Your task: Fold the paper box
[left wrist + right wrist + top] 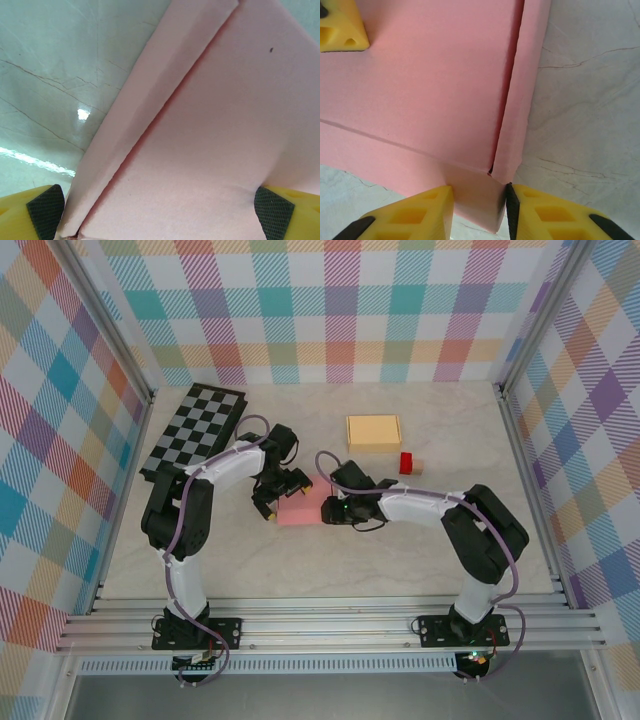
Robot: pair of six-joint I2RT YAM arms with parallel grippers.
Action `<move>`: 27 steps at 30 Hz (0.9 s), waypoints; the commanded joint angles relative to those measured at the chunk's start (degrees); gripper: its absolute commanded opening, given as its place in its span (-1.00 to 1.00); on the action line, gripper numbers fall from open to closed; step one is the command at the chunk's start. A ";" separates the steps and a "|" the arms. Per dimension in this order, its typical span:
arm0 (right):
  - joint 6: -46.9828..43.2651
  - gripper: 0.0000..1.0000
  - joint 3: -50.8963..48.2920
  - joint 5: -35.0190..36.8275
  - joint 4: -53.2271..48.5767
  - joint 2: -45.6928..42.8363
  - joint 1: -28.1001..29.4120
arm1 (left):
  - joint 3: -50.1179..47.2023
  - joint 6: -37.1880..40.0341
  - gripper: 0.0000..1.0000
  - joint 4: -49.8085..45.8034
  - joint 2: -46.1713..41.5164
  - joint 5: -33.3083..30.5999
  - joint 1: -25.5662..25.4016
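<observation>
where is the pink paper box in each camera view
Top external: the flat pink paper box lies mid-table between the two grippers.
Left wrist: it covers the right and centre, a raised flap running diagonally.
Right wrist: it spans the upper left, its corner between the yellow fingers.
Shared landmark: the pale marbled tabletop.

White-and-black arms (225, 468) with purple cables; yellow fingers (410, 215) (black textured pads).
</observation>
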 commanded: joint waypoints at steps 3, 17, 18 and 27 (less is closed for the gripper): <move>-1.28 -0.29 -4.37 3.94 1.35 0.39 0.15 | -2.51 -0.35 0.99 -3.80 4.46 -7.00 0.69; -2.91 -0.22 -8.17 5.52 7.97 -2.44 0.16 | -2.69 -0.13 0.99 -3.89 4.41 -7.51 0.85; -2.80 -0.22 -8.06 5.49 7.55 -2.63 0.13 | -2.69 -0.04 0.99 -3.89 4.51 -7.51 0.82; -2.10 -0.21 -7.74 5.45 3.62 -3.89 0.16 | -2.03 0.13 0.99 -4.07 4.77 -7.59 0.95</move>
